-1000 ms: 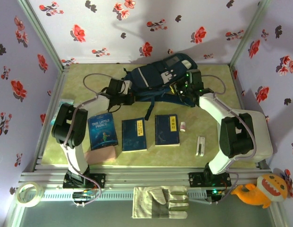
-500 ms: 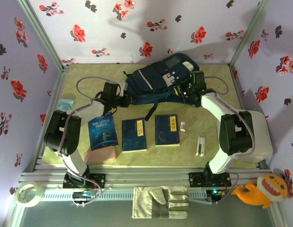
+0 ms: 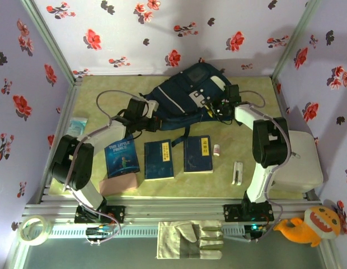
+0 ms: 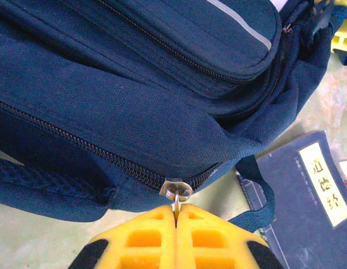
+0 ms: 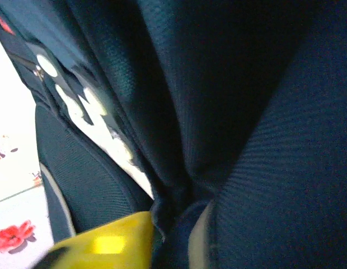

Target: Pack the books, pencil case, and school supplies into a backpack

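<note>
The navy backpack [image 3: 190,89] stands tilted at the back of the table. My left gripper [image 4: 176,208] is shut on the metal zipper pull [image 4: 177,190] at the bag's lower left corner, where the top view shows this gripper [image 3: 155,123]. My right gripper [image 3: 214,107] presses into the bag's right side; one yellow finger [image 5: 101,244] lies against a fold of dark fabric, the other is hidden. In a row in front lie the books: The Little Prince [image 3: 122,157] and two navy ones [image 3: 159,159] [image 3: 197,153]. The pink pencil case [image 3: 118,184] lies by the blue book. A white bar [image 3: 237,172] and a small tube [image 3: 217,150] lie to the right.
A pale blue packet [image 3: 78,124] lies at the left edge of the mat. Off the table's front edge are a work glove [image 3: 190,239], a tape roll [image 3: 33,230] and an orange plush toy [image 3: 308,224]. Flowered walls close in three sides.
The backpack has been lowered and now lies flatter. Both grippers have moved with it; the right one is now lower.
</note>
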You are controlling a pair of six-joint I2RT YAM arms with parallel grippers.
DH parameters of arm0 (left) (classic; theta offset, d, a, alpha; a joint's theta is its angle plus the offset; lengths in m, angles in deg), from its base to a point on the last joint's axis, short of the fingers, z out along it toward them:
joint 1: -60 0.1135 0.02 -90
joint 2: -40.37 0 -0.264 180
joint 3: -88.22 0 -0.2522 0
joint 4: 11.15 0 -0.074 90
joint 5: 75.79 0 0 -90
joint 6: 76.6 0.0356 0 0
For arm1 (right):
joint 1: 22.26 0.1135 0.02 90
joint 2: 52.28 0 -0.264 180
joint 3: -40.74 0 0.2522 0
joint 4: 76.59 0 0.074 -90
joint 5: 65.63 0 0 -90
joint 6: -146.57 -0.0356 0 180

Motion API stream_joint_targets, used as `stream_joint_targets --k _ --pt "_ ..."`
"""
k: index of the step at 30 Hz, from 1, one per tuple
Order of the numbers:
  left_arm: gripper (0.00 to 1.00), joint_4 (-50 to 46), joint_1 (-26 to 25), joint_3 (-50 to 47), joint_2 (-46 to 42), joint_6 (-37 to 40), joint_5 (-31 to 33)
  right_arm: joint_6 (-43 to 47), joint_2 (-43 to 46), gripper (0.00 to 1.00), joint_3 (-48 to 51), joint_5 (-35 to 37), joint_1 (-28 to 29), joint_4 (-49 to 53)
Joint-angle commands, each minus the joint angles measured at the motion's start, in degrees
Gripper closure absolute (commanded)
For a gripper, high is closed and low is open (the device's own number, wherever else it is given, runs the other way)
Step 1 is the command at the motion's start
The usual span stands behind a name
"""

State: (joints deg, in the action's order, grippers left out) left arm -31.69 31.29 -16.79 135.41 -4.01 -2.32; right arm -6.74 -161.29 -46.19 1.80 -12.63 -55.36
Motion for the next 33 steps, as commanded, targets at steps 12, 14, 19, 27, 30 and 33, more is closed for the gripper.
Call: stream_joint_targets --k 12,14,19,27,30,33 --pt "1.00 -9.1 -4.4 9.3 -0.2 4.6 -1.0 -6.5 25.8 0.30 17.1 14.4 1.7 2.7" --pt "1.00 -10.1 -4.9 10.3 0.0 5.1 -1.1 -8.2 27.8 0.28 18.6 15.2 4.4 2.1" --pt "1.00 -12.2 -5.7 12.6 1.1 6.2 -1.2 -15.6 25.9 0.27 19.9 15.0 12.4 -3.0" --pt "1.00 -12.9 -6.1 12.8 0.2 6.6 -0.8 -18.9 17.4 0.34 17.4 13.9 17.2 -10.1" --pt "1.00 -13.5 -6.2 12.3 -1.4 6.7 0.6 -17.6 14.9 0.38 15.0 13.9 18.4 -9.3" --pt "1.00 -14.2 -6.1 11.8 -3.2 6.8 1.2 -15.4 11.5 0.50 11.8 12.5 18.8 -9.7"
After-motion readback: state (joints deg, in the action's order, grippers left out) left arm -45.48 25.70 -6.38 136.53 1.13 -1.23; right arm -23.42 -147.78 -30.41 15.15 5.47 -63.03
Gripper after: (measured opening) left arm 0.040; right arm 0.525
